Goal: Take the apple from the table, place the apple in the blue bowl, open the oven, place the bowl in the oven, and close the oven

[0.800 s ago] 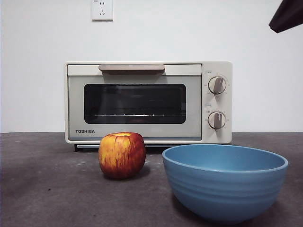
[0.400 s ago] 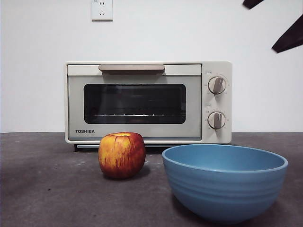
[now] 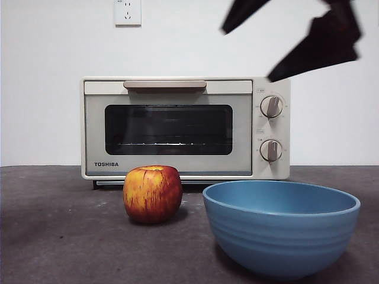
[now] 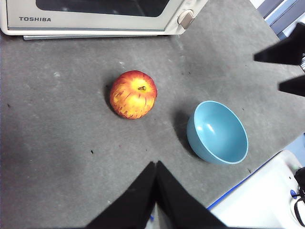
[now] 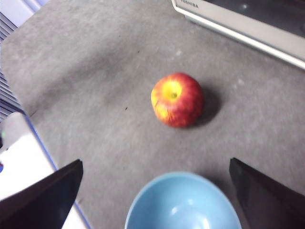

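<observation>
While the apple [image 3: 153,193] sits untouched on the dark grey surface [image 3: 59,236], in front of the oven [image 3: 185,128] and just beside the blue bowl [image 3: 281,227] without touching it, the right end effector [image 5: 155,191] hangs high above the bowl with its jaws spread wide apart. In the front view it shows as two dark shapes high up near the oven's knob side, well clear of everything below. The left end effector [image 4: 155,168] waits above the open surface, its jaws pressed together and holding nothing. The oven door is shut and the bowl is empty, so the first step is not yet done.

The apple looks firm and fairly heavy for its size, with a smooth, waxy skin that could slip under narrow jaws. Being round, it may roll if nudged off-centre. The safest hold is probably across its widest middle, jaws coming down from above on either side of the stem [image 4: 141,88], which points upward. A moderate squeeze should do; too hard would bruise the fruit.
</observation>
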`<state>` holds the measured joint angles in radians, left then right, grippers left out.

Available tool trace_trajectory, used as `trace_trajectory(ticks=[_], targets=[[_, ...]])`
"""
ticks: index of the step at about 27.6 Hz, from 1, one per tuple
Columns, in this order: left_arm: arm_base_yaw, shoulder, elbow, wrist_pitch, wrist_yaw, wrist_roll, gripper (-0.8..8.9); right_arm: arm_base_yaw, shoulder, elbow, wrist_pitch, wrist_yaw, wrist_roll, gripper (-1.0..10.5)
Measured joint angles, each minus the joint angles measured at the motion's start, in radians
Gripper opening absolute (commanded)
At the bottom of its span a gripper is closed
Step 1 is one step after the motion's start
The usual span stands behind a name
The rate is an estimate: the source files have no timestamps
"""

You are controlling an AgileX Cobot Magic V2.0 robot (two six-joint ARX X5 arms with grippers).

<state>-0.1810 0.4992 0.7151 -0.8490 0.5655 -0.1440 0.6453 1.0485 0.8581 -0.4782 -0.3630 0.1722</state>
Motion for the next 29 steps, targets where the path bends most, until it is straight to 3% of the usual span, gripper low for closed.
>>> trace_trajectory(ticks=[7, 16, 19, 29], targets=[[0.0, 0.0, 0.0, 0.0, 0.0, 0.0, 0.07, 0.067, 0.248, 0.159, 0.015, 0.03, 0.009, 4.9], [0.0, 0.0, 0.0, 0.0, 0.0, 0.0, 0.07, 0.134, 0.614, 0.387, 0.016, 0.168, 0.007, 4.9], [0.0, 0.0, 0.0, -0.001, 0.0, 0.0, 0.07, 0.14, 0.684, 0.419, 0.015, 0.207, -0.004, 4.9], [0.0, 0.0, 0.0, -0.001, 0.0, 0.0, 0.07, 0.142, 0.817, 0.43, 0.039, 0.225, -0.013, 4.9]])
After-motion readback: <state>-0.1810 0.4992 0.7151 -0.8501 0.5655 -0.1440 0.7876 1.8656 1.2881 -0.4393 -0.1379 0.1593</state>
